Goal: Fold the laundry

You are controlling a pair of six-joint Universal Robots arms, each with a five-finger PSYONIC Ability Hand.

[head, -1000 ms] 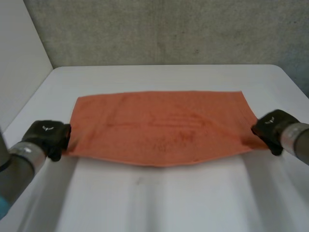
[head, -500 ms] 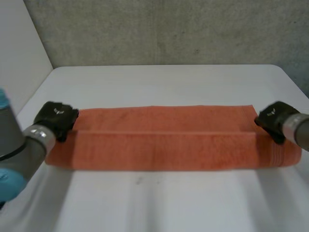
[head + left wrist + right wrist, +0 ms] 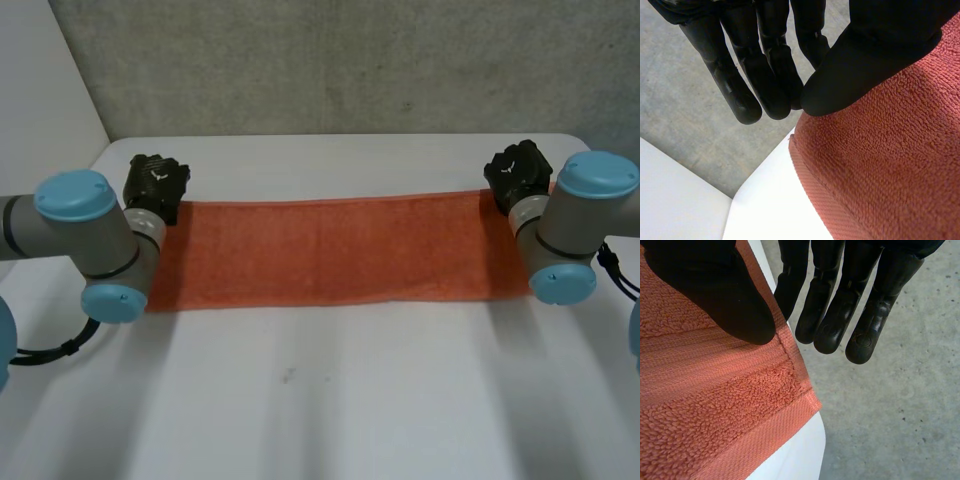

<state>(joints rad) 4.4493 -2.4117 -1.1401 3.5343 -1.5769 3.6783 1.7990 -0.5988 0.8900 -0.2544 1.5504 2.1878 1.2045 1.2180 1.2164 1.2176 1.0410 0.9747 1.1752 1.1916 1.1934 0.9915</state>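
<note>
**A:** Where does the towel sit?

**B:** The orange towel (image 3: 330,250) is held with its far edge up off the white table (image 3: 330,400), as a long narrow band running left to right. It is in the far half of the table, short of the grey wall (image 3: 350,60).

**A:** And the left hand?

**B:** The left hand (image 3: 155,182) is at the towel's far left corner. In its wrist view the thumb (image 3: 875,50) lies on top of the terry. It closes against the straight fingers (image 3: 737,90), which reach out past the hem, so the hand pinches that corner.

**A:** Is the right hand the same?

**B:** Much the same. The right hand (image 3: 518,170) is at the far right corner. In its wrist view the thumb presses down on the cloth, and the straight fingers run along just beyond the towel's edge. The hem is caught between them, so this hand also grips the towel.

**A:** Where are the arms?

**B:** The left arm (image 3: 80,240) hangs over the towel's left short end. The right arm (image 3: 570,225) hangs over the right short end.
</note>
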